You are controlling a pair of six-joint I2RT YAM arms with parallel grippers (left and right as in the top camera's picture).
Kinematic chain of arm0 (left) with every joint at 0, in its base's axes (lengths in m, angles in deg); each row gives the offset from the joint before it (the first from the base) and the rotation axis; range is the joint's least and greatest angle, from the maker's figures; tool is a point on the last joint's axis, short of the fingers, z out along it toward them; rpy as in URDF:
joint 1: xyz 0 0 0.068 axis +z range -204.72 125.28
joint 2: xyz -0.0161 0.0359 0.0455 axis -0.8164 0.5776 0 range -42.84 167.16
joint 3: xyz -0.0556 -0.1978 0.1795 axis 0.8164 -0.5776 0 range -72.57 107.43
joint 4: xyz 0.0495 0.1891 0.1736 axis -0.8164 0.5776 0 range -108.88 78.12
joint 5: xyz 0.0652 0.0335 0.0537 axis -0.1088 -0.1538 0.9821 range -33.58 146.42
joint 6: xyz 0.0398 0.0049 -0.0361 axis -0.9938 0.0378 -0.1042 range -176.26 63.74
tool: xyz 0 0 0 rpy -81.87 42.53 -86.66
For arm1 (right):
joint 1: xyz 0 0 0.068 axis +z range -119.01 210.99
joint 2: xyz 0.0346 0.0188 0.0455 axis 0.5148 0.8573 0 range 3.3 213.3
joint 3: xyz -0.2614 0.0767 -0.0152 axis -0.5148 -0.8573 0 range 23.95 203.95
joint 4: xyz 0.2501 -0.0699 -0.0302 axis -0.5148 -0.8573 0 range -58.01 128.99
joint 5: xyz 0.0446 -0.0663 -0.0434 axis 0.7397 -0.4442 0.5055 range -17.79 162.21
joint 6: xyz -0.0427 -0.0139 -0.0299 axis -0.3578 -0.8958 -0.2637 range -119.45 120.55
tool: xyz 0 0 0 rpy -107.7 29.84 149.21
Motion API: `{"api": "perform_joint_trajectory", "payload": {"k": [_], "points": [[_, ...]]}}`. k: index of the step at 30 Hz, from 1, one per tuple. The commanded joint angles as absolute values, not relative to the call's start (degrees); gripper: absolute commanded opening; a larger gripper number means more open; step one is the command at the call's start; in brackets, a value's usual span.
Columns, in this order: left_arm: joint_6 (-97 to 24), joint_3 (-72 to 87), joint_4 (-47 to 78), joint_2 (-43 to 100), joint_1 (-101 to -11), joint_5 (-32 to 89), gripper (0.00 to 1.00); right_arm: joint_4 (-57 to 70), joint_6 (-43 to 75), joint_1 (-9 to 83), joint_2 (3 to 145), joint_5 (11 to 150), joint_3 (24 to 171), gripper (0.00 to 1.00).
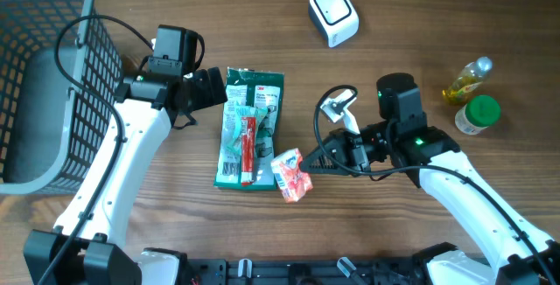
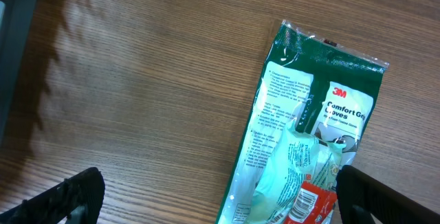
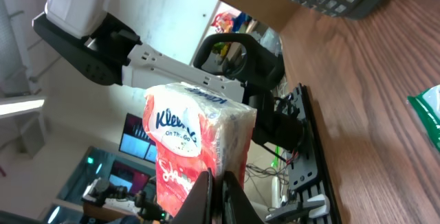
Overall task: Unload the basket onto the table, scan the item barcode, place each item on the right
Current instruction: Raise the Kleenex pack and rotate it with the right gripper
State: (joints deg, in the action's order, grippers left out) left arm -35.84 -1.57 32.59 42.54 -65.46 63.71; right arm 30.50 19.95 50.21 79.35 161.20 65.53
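We see a red-and-white tissue pack (image 1: 291,177), a green glove packet (image 1: 255,91), a grey mesh basket (image 1: 87,75), a white scanner (image 1: 333,14) and a brown wood-grain table (image 1: 420,23).

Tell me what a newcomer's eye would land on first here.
The red-and-white tissue pack pinched in the shut right gripper, just right of centre, stands out first. Next is the large green glove packet lying flat in the middle, the open left gripper at its upper left corner. A grey basket fills the far left; a white scanner sits toward the back.
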Motion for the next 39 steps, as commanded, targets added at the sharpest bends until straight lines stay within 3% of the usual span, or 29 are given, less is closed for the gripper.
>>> {"api": "perform_joint_trajectory", "payload": {"k": [1, 9, 13, 26, 39], "points": [[-36.5, -0.7, 32.7, 42.1, -65.2, 64.2, 1.0, 30.9, 18.6, 48.9, 78.2, 165.2, 65.0, 0.04], [-36.5, -0.7, 32.6, 42.1, -65.2, 64.2, 1.0, 31.3, 19.3, 48.7, 78.2, 165.2, 65.0, 0.04], [-36.5, -0.7, 32.6, 42.1, -65.2, 64.2, 1.0, 36.4, 25.9, 48.7, 78.1, 165.2, 65.0, 0.04], [-36.5, -0.7, 32.7, 42.1, -65.2, 64.2, 1.0, 75.9, 63.4, 47.3, 76.0, 165.2, 65.0, 0.05], [-36.5, -0.7, 32.6, 42.1, -65.2, 64.2, 1.0, 75.4, 61.6, 45.8, 75.8, 165.2, 64.8, 0.04]]}}
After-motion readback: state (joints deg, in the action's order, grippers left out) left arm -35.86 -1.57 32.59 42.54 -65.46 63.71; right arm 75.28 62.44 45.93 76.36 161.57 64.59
